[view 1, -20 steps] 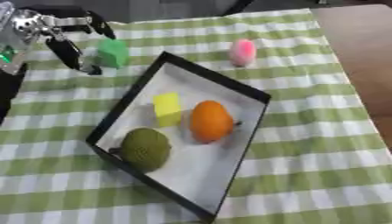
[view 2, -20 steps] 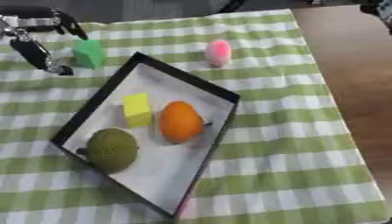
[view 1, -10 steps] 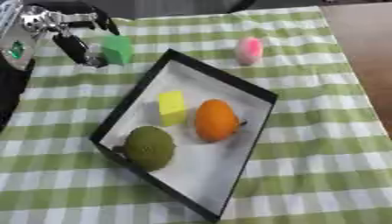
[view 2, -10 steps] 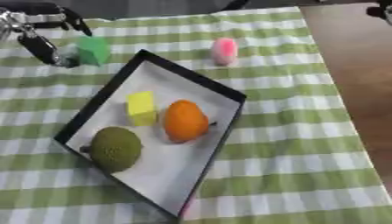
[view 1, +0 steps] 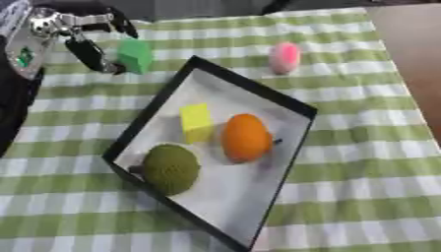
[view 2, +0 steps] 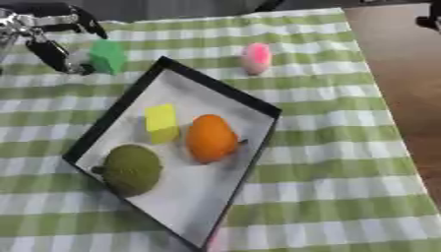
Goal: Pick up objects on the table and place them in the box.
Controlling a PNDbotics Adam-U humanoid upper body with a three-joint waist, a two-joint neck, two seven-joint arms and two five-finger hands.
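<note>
Three items in box (view 1: 291,107) | green block (view 1: 134,55) beside left robot hand (view 1: 82,37)

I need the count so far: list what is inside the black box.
The black box holds a yellow block, an orange fruit and a dark green round fruit on its white floor. Anything beneath them is hidden. The green cube and pink object lie outside.
</note>
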